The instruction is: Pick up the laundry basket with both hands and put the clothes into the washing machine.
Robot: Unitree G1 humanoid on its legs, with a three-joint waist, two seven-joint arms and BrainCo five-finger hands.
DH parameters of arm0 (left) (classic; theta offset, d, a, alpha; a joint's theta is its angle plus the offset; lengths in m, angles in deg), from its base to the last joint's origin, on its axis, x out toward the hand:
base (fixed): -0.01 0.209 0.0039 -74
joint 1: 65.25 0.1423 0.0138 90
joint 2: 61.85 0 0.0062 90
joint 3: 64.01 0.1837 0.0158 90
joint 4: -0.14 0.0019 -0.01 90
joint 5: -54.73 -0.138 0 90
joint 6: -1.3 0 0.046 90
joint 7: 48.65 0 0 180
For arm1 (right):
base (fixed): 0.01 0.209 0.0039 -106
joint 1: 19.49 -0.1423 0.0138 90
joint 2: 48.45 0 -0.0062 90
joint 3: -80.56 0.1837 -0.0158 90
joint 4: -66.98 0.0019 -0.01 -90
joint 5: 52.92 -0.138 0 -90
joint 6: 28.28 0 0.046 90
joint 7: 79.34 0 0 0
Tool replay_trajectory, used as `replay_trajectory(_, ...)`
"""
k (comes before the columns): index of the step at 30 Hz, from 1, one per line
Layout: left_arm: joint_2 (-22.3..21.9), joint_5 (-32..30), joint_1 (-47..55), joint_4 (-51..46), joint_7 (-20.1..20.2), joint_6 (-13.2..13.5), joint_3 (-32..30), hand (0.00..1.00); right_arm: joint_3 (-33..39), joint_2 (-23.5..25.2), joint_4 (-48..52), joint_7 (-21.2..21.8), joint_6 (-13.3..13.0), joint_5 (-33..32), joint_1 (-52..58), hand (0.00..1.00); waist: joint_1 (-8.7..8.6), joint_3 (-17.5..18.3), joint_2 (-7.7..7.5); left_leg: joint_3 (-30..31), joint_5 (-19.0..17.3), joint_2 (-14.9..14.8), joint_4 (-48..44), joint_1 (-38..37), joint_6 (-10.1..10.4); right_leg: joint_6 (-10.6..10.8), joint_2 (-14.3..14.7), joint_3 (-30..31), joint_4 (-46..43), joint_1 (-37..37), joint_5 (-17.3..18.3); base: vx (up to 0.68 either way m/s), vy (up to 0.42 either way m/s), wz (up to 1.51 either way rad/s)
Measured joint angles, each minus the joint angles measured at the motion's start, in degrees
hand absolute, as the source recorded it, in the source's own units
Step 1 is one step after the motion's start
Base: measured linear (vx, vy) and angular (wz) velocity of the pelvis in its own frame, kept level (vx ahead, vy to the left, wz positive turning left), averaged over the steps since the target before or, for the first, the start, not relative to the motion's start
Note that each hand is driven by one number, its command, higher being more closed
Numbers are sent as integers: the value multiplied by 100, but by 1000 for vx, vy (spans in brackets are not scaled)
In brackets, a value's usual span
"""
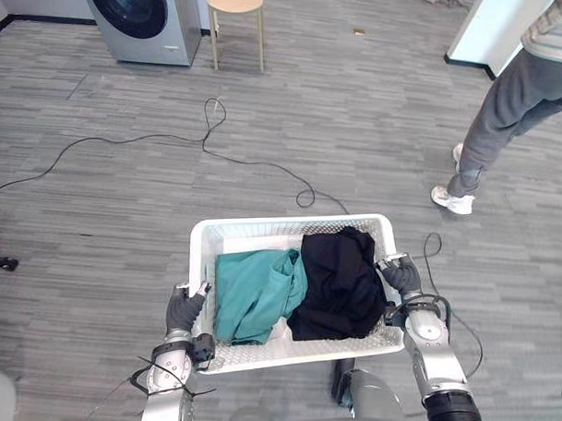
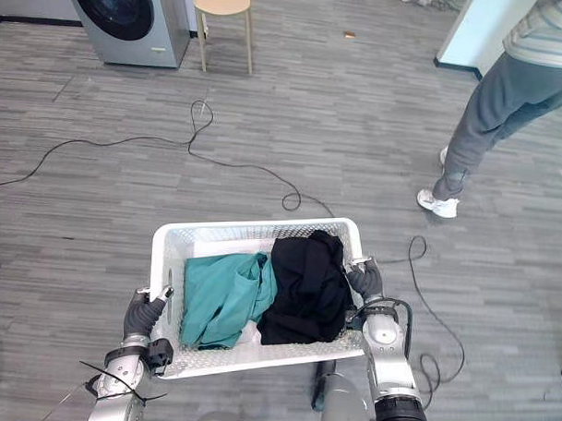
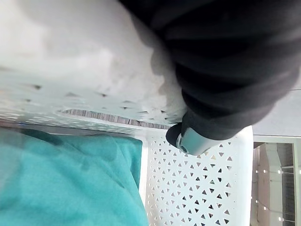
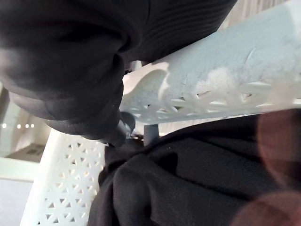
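The left hand (image 1: pixel 184 311) is located at the lower left of the frame and is closed on the left end rim of the laundry basket (image 1: pixel 291 223), with its fingers curled over the edge. In the left wrist view, one finger (image 3: pixel 192 141) is seen hooked against the perforated white wall. The right hand (image 1: pixel 402 275) is located at the lower right and is likewise clamped on the right end rim.

The basket is held between both hands at the lower centre. A teal garment (image 1: pixel 251 290) is contained in its left half. A black garment (image 1: pixel 339 278) is piled in its right half, and the two are touching.

Beyond the basket, grey plank floor (image 1: pixel 123 188) is seen. A person (image 1: pixel 508 110) is positioned at the upper right. The washing machine (image 1: pixel 145 26) is situated at the upper left, with a stool (image 1: pixel 235 13) just beside it.
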State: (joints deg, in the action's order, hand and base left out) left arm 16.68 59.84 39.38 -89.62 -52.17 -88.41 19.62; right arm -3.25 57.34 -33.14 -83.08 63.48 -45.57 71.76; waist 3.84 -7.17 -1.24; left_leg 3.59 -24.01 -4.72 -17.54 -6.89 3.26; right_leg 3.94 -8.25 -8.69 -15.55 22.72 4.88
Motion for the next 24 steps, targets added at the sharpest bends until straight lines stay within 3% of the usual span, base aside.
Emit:
replay_trajectory(1,2,-2,3,58,20,-8,-1,100,-1,11,1,0,-1,0,74,100,-8,40,20,103,-48,-101,25,-140,86,-36,48,6,-127,-18,-160,592,-384,101)
replay_trajectory(2,0,-4,49,120,104,-23,6,100,1,24,0,-2,0,0,237,100,-60,170,94,344,-87,-339,-191,-193,156,-8,182,-94,-490,-69,-627,649,-428,81)
replay_trajectory(3,-94,-1,124,160,134,-36,0,100,-11,-22,0,18,1,4,286,100,-54,311,225,579,-64,-549,-718,-9,185,-117,335,-329,-749,-114,-413,667,-440,73)
replay_trajectory(4,-220,53,234,158,165,-35,-45,100,-49,-53,2,41,9,11,312,100,-42,369,433,833,249,-678,-1695,406,314,-273,536,-530,-912,-219,-119,639,-457,20)
replay_trajectory(5,-355,60,242,161,201,-62,-77,100,-85,-169,3,61,15,10,301,100,17,312,596,897,803,-705,-2575,778,183,-395,705,-545,-878,-438,-11,595,-418,-14)
replay_trajectory(6,-432,60,343,163,242,-116,-94,100,-166,-291,4,68,76,6,293,100,77,307,753,894,1935,-734,-3741,1265,21,-514,904,-495,-570,-880,63,693,-413,-37)
replay_trajectory(7,-437,61,414,163,271,-116,-93,100,-172,-297,2,69,104,6,327,100,131,285,762,887,1942,-737,-4289,1490,95,-545,1016,-420,-327,-1198,82,572,-267,-43)
replay_trajectory(9,-458,76,472,164,360,-102,-85,100,-174,-287,-2,73,105,8,364,100,183,257,757,657,1627,-641,-5157,2163,27,-573,1135,-232,303,-2025,99,557,-196,-39)
replay_trajectory(10,-461,90,468,164,360,-89,-87,100,-169,-294,-2,74,108,9,331,100,235,190,652,429,1368,-587,-5198,2601,17,-589,1131,-120,594,-2402,109,527,-155,-38)
replay_trajectory(13,-505,183,433,254,360,-6,-87,100,-170,-416,-66,86,109,6,166,100,363,163,610,172,1062,-322,-4015,3310,6,-671,1089,129,1020,-2906,194,450,-12,-52)
replay_trajectory(14,-513,236,431,276,356,9,-92,100,-170,-432,-191,106,110,6,47,100,421,147,538,70,1099,-188,-2722,3420,25,-493,957,177,1109,-3066,377,472,128,-50)
replay_trajectory(15,-561,243,439,281,358,1,-86,100,-169,-482,-258,118,109,1,47,100,456,160,564,-27,1296,-119,-1236,3395,133,-364,906,233,1203,-3275,536,576,210,-45)
replay_trajectory(16,-560,240,447,290,358,-5,-85,100,-167,-468,-269,118,107,1,70,100,468,167,567,-124,1746,-101,-951,3366,47,-289,865,266,1227,-3390,645,584,251,-30)
replay_trajectory(17,-473,224,464,331,352,-10,-95,100,-166,-366,-276,115,112,5,154,100,480,187,366,-401,2099,75,-953,3180,-244,-209,626,334,1248,-3598,829,513,217,-7)
replay_trajectory(18,-372,215,458,331,349,-12,-98,100,-167,-299,-266,113,113,5,199,100,442,264,126,-561,1844,202,-1173,3202,-479,-187,405,345,1148,-3648,875,553,190,-10)
replay_trajectory(19,-387,215,453,329,344,-12,-82,100,-169,-307,-263,113,114,5,182,100,473,263,126,-617,1698,194,-1380,3216,-572,-185,379,413,990,-3632,874,572,194,-17)
replay_trajectory(20,-391,217,455,328,332,-12,-61,100,-165,-288,-262,112,113,5,179,100,544,261,85,-798,1427,213,-1601,3117,-673,-71,282,488,384,-3483,945,650,249,-29)
replay_trajectory(21,-384,217,453,307,312,-12,-33,100,-145,-288,-258,115,113,8,169,100,535,259,61,-872,1192,326,-1576,2893,-770,60,125,596,-787,-3063,969,503,236,-16)
replay_trajectory(22,-363,217,453,276,297,-14,-12,100,-137,-279,-258,117,113,8,171,100,487,252,47,-870,1101,408,-1547,2775,-809,221,58,690,-1410,-2822,865,475,239,15)
replay_trajectory(23,-229,215,452,181,251,-17,80,100,-73,-241,-249,121,108,8,211,100,408,224,-5,-846,932,611,-1451,2457,-886,690,-30,973,-2920,-2289,385,470,201,36)
replay_trajectory(24,-119,214,471,79,214,-39,182,100,-38,-162,-234,130,90,8,266,100,308,180,-14,-797,751,750,-1435,2103,-995,833,12,1109,-4375,-1829,220,463,165,41)
